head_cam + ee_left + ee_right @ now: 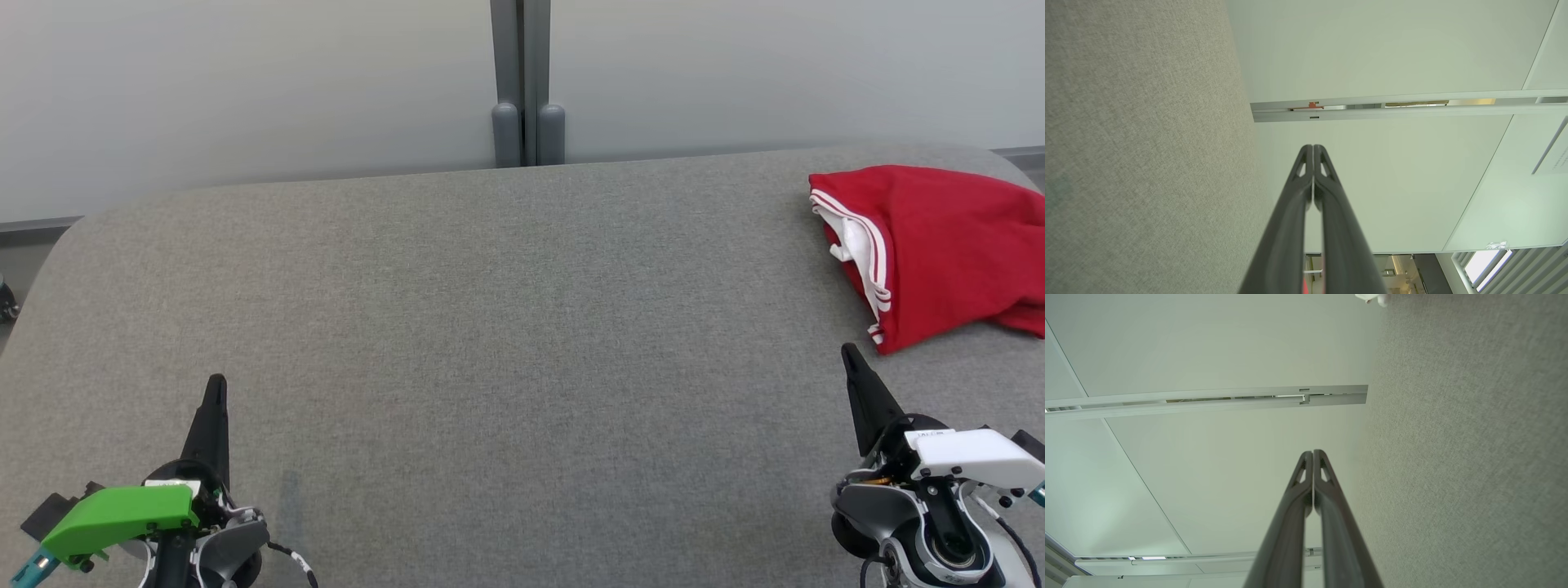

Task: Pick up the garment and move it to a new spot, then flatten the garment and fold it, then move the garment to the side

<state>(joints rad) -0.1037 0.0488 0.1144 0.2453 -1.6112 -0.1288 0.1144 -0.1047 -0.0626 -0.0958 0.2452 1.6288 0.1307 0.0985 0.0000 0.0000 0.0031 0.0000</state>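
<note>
Grey cloth tabletop [490,327]: huge, takes up most of the head view, rounded far corners.
Pale wall [245,90]: right behind it, with a grey post [522,82] in the middle.
Red garment [947,245]: far right of the table, toward the back corner. It's a loose layered heap, not spread flat, and its right side runs off the picture.
Left gripper [216,384]: near left, fingers pressed together, nothing in them, well apart from the garment.
Right gripper [849,353]: near right, same deal, together and empty. The tip is near the garment's front corner but not touching.
White trim [865,237]: striped hem on the side facing mid-table.
Stage: fits either a heap waiting to be picked up or a rough fold already parked at the side, can't call it.
Risk: I'd guess a pinch there catches only the top layer and the stack spills open. Pressed-together fingers would just shove it toward the table edge.
</note>
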